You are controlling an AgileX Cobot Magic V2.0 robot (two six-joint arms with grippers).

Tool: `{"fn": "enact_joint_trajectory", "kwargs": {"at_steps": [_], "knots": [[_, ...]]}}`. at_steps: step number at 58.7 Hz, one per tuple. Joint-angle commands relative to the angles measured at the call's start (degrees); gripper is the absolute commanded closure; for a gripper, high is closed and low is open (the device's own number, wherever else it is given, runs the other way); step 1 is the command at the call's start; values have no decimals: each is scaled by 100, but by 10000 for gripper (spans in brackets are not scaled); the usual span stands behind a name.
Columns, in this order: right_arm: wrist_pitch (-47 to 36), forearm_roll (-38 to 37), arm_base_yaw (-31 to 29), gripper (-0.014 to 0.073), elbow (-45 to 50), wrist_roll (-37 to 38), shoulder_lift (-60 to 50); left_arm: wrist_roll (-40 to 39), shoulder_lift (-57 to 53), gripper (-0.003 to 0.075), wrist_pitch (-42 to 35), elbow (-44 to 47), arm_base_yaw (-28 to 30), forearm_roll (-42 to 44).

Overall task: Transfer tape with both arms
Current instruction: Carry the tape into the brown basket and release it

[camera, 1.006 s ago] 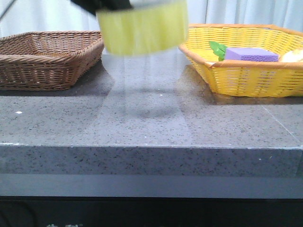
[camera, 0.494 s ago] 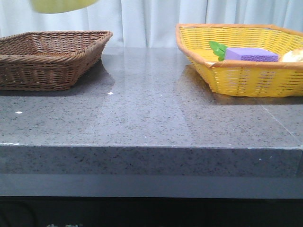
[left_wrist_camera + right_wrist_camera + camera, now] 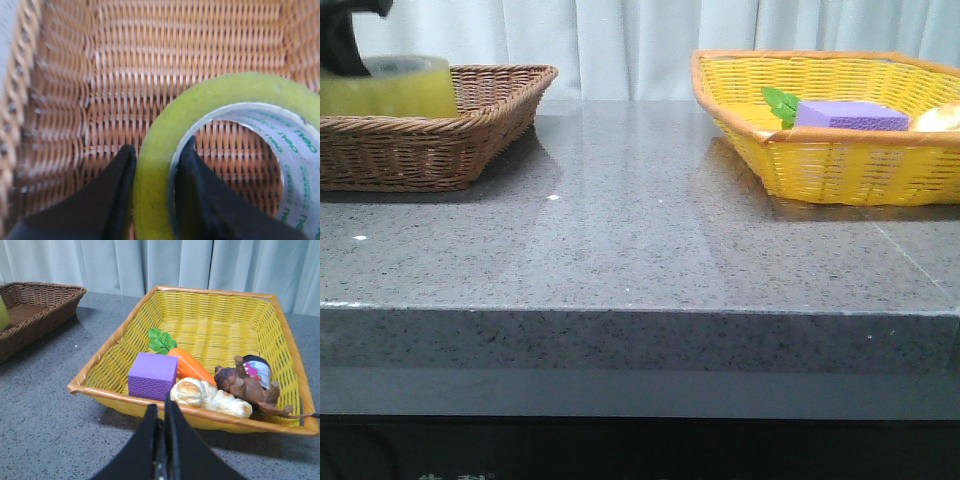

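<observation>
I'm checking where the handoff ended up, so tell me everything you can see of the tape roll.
The tape roll is a wide ring of translucent yellow packing tape on a white core printed with green lettering. It sits inside the brown wicker basket at the table's left, lying flat with its hole facing up; whether it rests on the weave is unclear. The left hand pinches its wall, one finger inside the core, one outside. The front view shows its top edge above the basket rim.

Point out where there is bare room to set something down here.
The grey table is bare between the brown basket and the yellow basket. The brown basket's floor beside the tape is open too. The yellow basket's near end is crowded around the purple sponge.
</observation>
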Motion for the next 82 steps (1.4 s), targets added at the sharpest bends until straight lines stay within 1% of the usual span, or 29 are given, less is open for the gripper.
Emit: {"fn": "enact_joint_trajectory", "kwargs": {"at_steps": [1,4,8,11,18,22,29,38,44,61,69,82], "knots": [[-510,2,-38,671,-137,-29,25,-103,-273,500,-453,-150,2,-123],[-511,2,-38,671,-137,-29,25,-103,-273,449,-475,-138,2,-123],[-517,2,-38,671,-137,-29,25,-103,-273,408,-497,-138,2,-123],[-517,2,-38,671,-137,-29,25,-103,-315,396,-512,-138,2,-123],[-517,2,-38,671,-137,-29,25,-103,-576,399,-525,-114,2,-123],[-517,2,-38,671,-137,-29,25,-103,-805,426,-570,-19,2,-134],[-549,2,-38,671,-137,-29,25,-103,-1430,524,-959,505,2,-134],[-538,2,-38,671,-137,-29,25,-103,-2402,669,-1727,1536,2,-134],[-538,2,-38,671,-137,-29,25,-66,-3068,741,-2006,2248,2,-124],[-538,2,-38,671,-137,-29,25,-66,-5200,740,-2085,4098,2,-128],[-538,2,-38,671,-137,-29,25,-66,-6400,740,-2085,4860,2,-128],[-538,2,-38,671,-137,-29,25,-66,-7918,740,-2059,5639,2,-128]]}}
